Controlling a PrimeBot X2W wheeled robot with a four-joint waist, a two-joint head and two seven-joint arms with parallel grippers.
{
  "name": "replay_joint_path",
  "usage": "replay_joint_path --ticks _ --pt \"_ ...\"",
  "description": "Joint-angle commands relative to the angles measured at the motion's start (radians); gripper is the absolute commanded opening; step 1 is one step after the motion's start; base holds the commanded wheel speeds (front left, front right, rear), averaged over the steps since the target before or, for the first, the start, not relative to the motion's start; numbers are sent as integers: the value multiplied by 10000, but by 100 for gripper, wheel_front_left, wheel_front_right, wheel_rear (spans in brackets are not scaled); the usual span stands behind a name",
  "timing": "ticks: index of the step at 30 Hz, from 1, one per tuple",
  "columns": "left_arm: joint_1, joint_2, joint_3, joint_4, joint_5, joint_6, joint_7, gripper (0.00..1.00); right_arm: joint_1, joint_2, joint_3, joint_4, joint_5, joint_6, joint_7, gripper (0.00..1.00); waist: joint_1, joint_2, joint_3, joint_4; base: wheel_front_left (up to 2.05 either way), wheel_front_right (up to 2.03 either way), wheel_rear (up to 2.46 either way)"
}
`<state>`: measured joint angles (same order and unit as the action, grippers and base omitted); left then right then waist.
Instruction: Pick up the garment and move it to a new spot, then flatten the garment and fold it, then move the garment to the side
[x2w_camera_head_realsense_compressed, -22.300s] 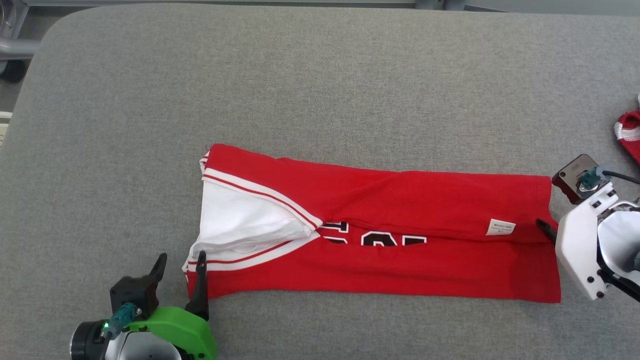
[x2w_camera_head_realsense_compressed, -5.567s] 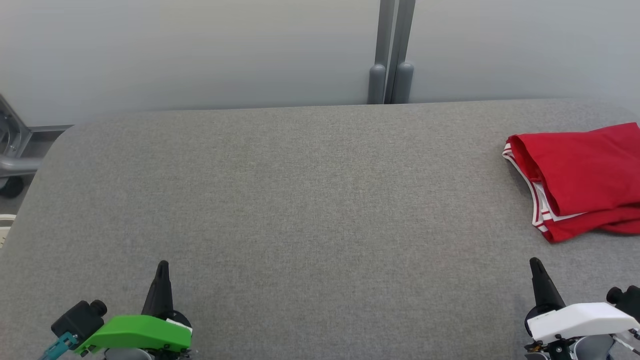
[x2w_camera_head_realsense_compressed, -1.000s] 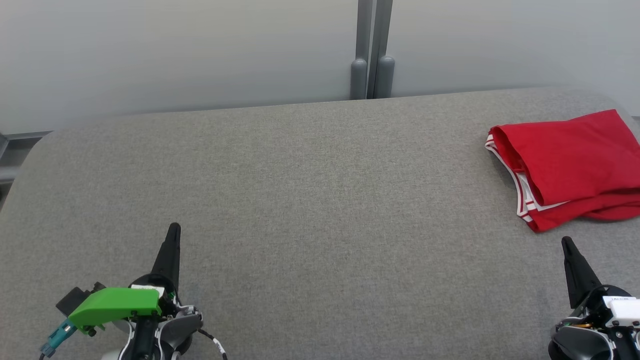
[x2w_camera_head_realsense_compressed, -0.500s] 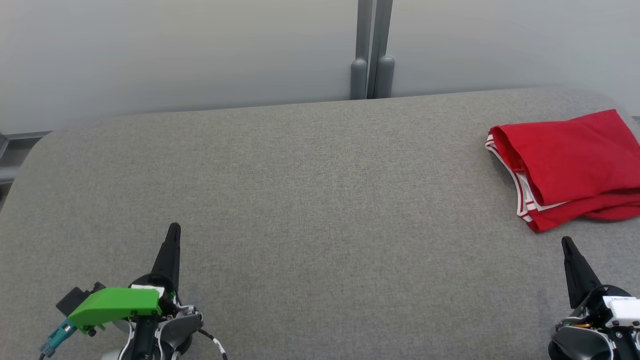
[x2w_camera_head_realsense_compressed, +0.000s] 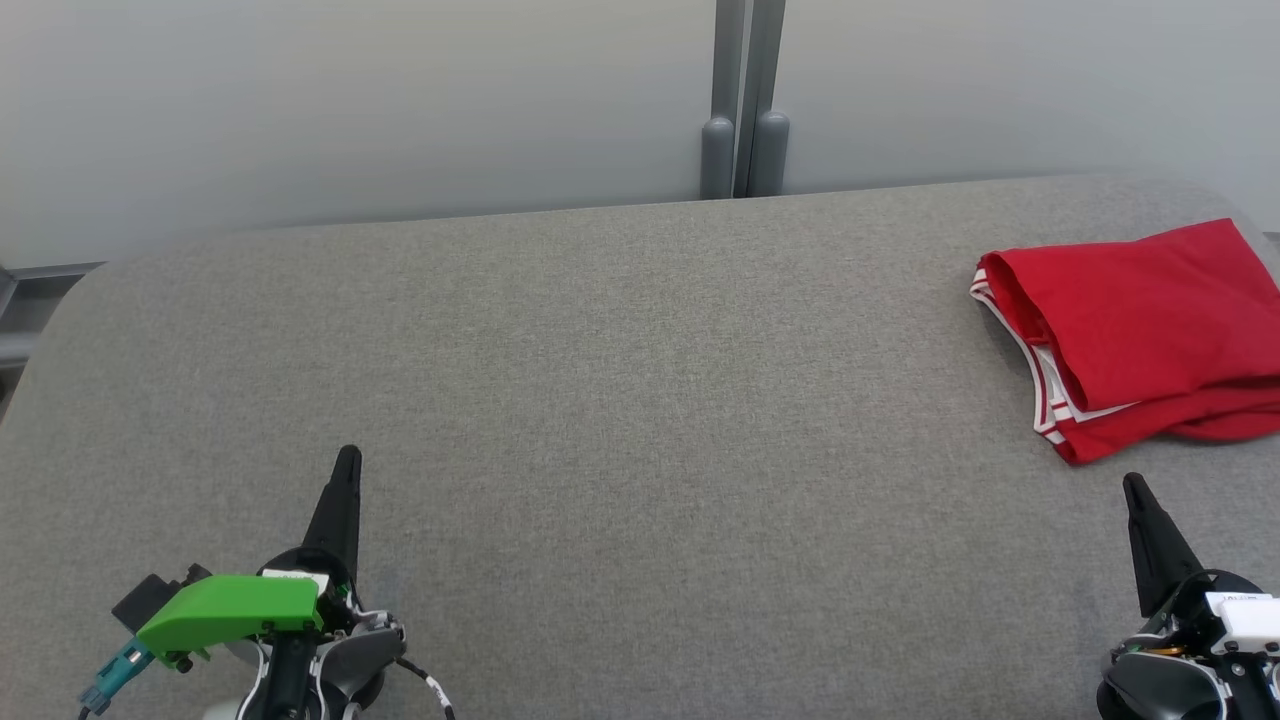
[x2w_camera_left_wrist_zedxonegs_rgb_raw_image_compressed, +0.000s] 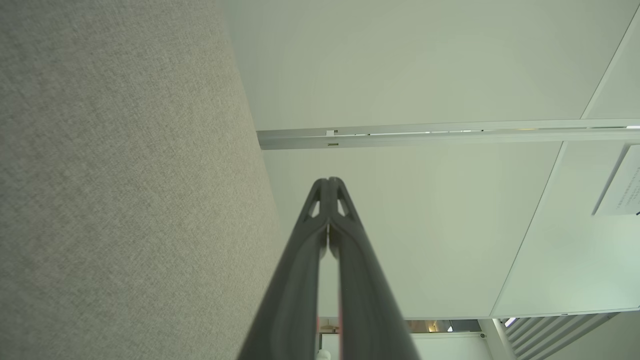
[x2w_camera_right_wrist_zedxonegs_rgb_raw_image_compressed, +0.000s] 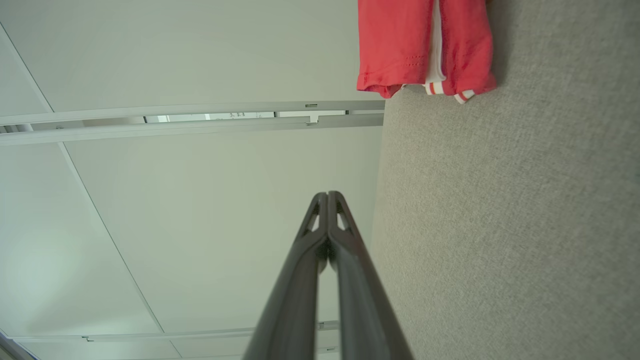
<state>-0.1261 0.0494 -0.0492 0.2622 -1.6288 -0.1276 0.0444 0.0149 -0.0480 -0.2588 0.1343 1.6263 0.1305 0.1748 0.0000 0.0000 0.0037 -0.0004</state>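
Observation:
The garment, a red jersey with white and red trim, lies folded in a compact stack at the far right of the grey table. Its trimmed end also shows in the right wrist view, ahead of the fingers. My left gripper rests at the lower left, shut and empty, far from the garment; its fingertips meet in the left wrist view. My right gripper sits at the lower right, just in front of the garment, shut with nothing held.
A pale wall with a grey vertical post stands behind the table's far edge. The table's rounded left corner lies near a grey frame at the left.
None over the last second. Over the longer span, the jersey went from lying long in the middle to folded at the far right, both grippers drew back, and the camera view rose.

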Motion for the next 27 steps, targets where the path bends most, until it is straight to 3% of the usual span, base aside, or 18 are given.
replay_joint_path --ticks 1,27 --pt "-107 12 0 -18 -52 -61 46 0 -70 -42 -20 -33 19 4 31 0 0 0 0 1 0 0 0" --pt "-106 12 -1 -21 -53 -60 45 0 -70 -42 -19 -33 19 4 30 0 0 0 0 1 0 0 0"
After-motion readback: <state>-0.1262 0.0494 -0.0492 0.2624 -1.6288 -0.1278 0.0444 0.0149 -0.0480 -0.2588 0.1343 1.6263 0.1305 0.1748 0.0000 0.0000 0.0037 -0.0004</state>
